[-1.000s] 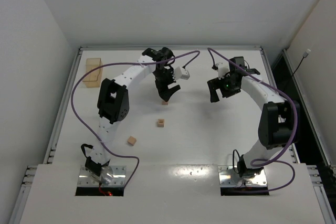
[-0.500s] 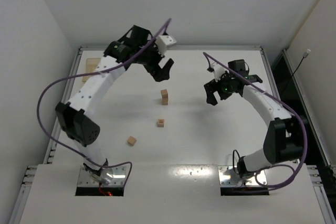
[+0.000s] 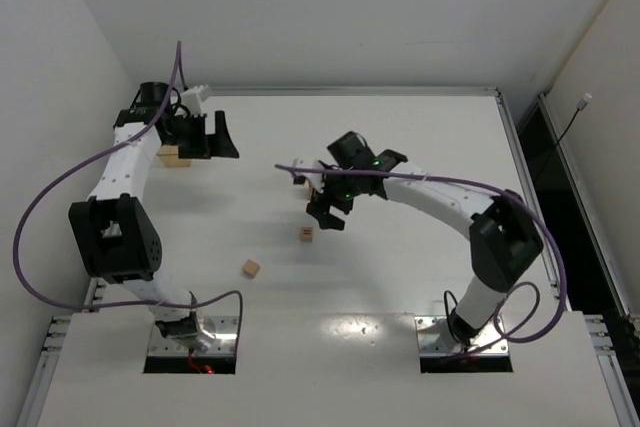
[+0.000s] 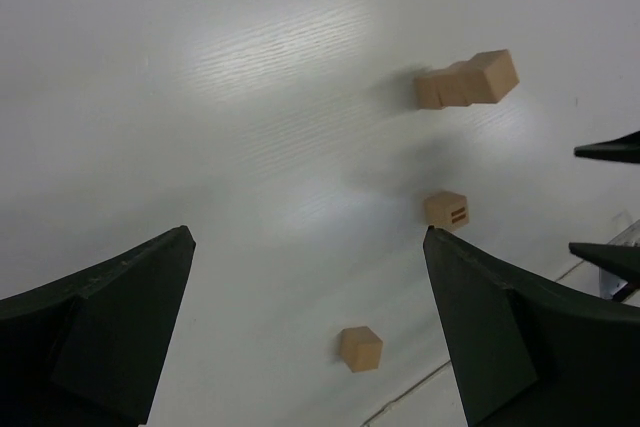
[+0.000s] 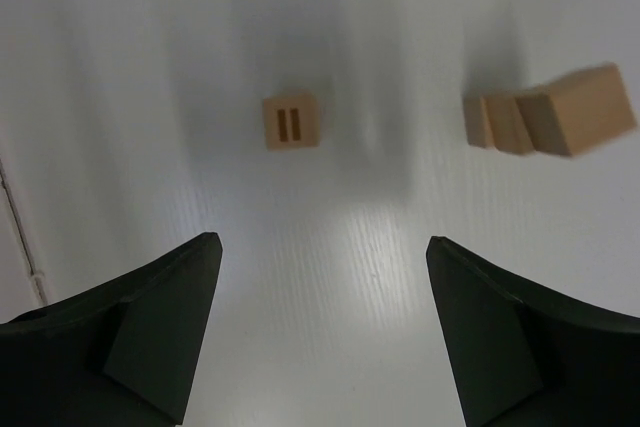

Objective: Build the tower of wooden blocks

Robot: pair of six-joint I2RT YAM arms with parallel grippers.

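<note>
Right gripper (image 5: 320,242) hangs spread and empty, cube (image 5: 292,122) just ahead, tower (image 5: 545,112) close alongside, where a careless swing could topple it.

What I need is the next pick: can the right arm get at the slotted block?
Probably yes: the right gripper hovers open near the slotted block, nothing between them; the tower stands off to the side.

Bright even light, soft shadows, glare patches, slight wrist-view blur.
</note>
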